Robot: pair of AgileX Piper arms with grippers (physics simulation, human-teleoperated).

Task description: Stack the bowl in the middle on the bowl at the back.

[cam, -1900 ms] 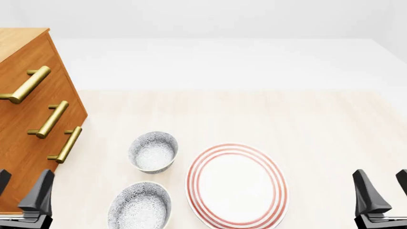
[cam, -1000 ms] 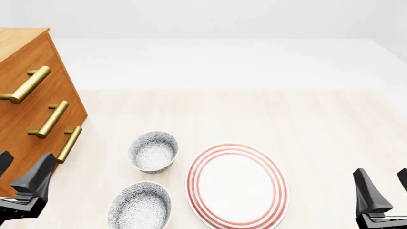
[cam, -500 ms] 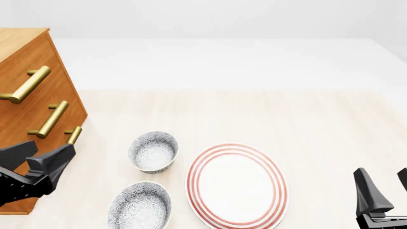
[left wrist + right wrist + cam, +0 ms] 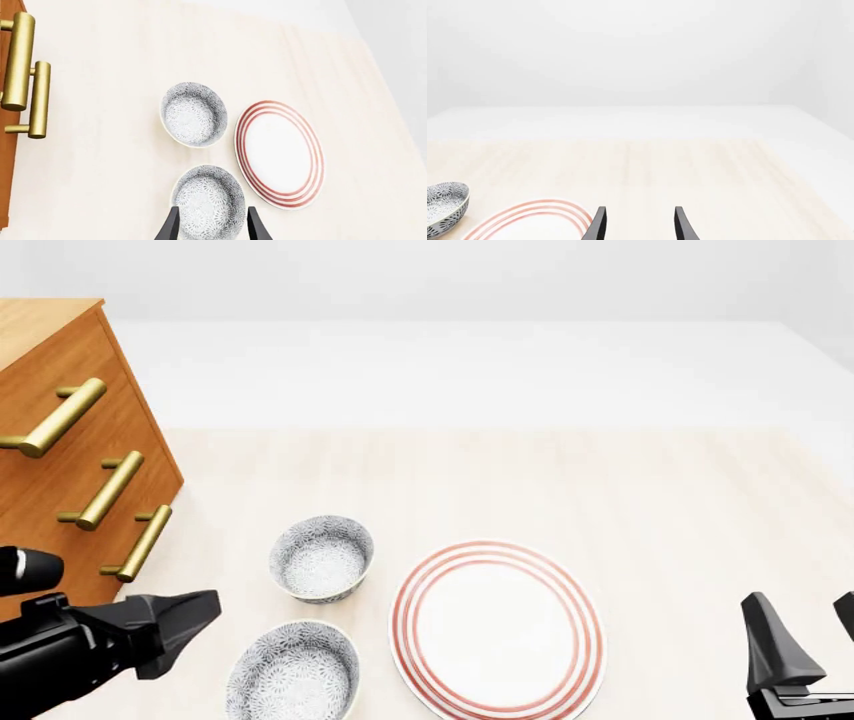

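Two look-alike grey-speckled bowls sit left of centre. The bowl at the back (image 4: pixel 320 558) (image 4: pixel 194 114) stands farther away, and the bowl at the front (image 4: pixel 291 672) (image 4: pixel 208 202) is nearer, by the front edge. My left gripper (image 4: pixel 187 620) (image 4: pixel 210 230) is open and empty, hovering just left of the nearer bowl and pointing at it; in the left wrist view its fingertips frame that bowl's near rim. My right gripper (image 4: pixel 807 635) (image 4: pixel 637 225) is open and empty at the front right, far from both bowls. The back bowl's edge (image 4: pixel 444 206) shows in the right wrist view.
A large white plate with red rings (image 4: pixel 497 628) (image 4: pixel 279 153) (image 4: pixel 537 212) lies right of the bowls, close to both. A wooden drawer cabinet with brass handles (image 4: pixel 80 480) (image 4: pixel 20 75) stands at the left, beside my left arm.
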